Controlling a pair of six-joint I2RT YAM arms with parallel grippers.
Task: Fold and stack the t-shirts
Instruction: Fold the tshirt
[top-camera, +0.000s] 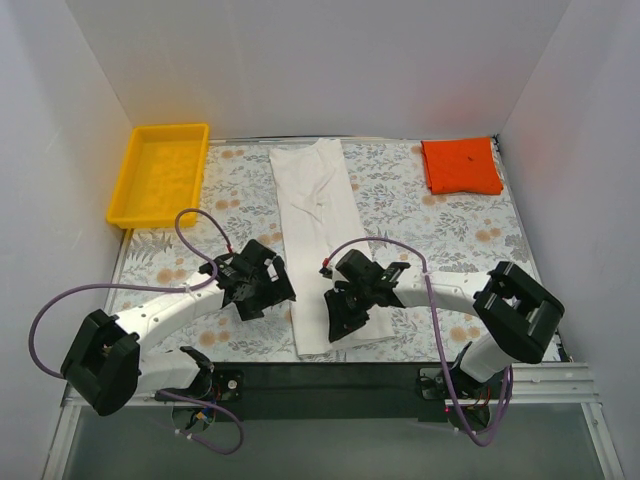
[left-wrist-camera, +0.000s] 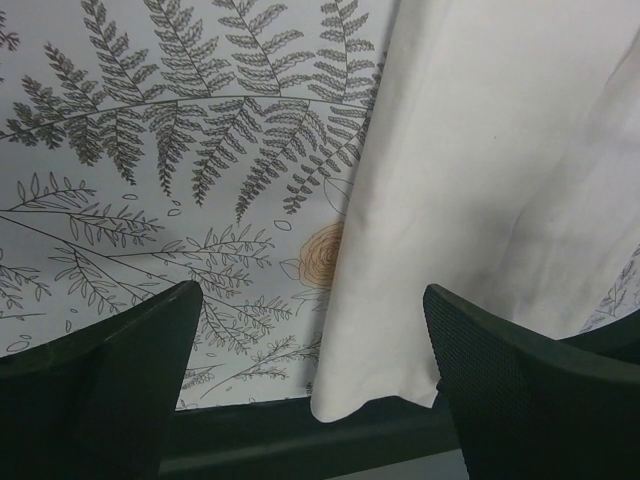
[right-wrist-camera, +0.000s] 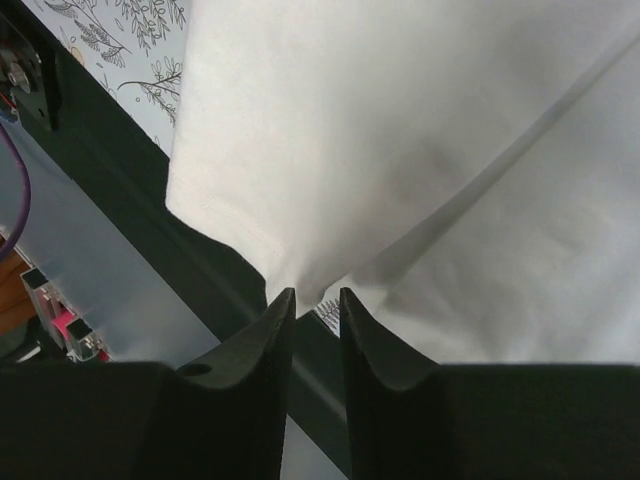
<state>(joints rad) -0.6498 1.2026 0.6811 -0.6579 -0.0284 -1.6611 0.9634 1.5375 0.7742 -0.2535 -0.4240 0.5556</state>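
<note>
Table (top-camera: 420, 215): covered in a fern-and-flower print cloth, with a black strip (top-camera: 330, 378) along the near edge.

White t-shirt (top-camera: 318, 230): folded to 1 long narrow band. Lies flat down the middle of the table, from the far edge to the near one. Its near end reaches the black strip.

Orange-red t-shirt (top-camera: 461, 166): folded to a small square, flat at the far right corner. Well apart from the white one.

Yellow tray (top-camera: 125, 195): far left corner.

Left gripper (top-camera: 262, 285): low at the near left side of the white band. Jaws spread wide. In the wrist view its 2 fingers (left-wrist-camera: 110, 380) straddle the shirt's near left corner and a patch of printed cloth. Neither finger touches the shirt.

Right gripper (top-camera: 343, 318): low over the band's near right part. Its fingertips (right-wrist-camera: 262, 340) are drawn close with a thin gap between them. A pointed corner of white cloth sits right at that gap. Cannot tell if the cloth is actually nipped or only lying at the tips.
</note>
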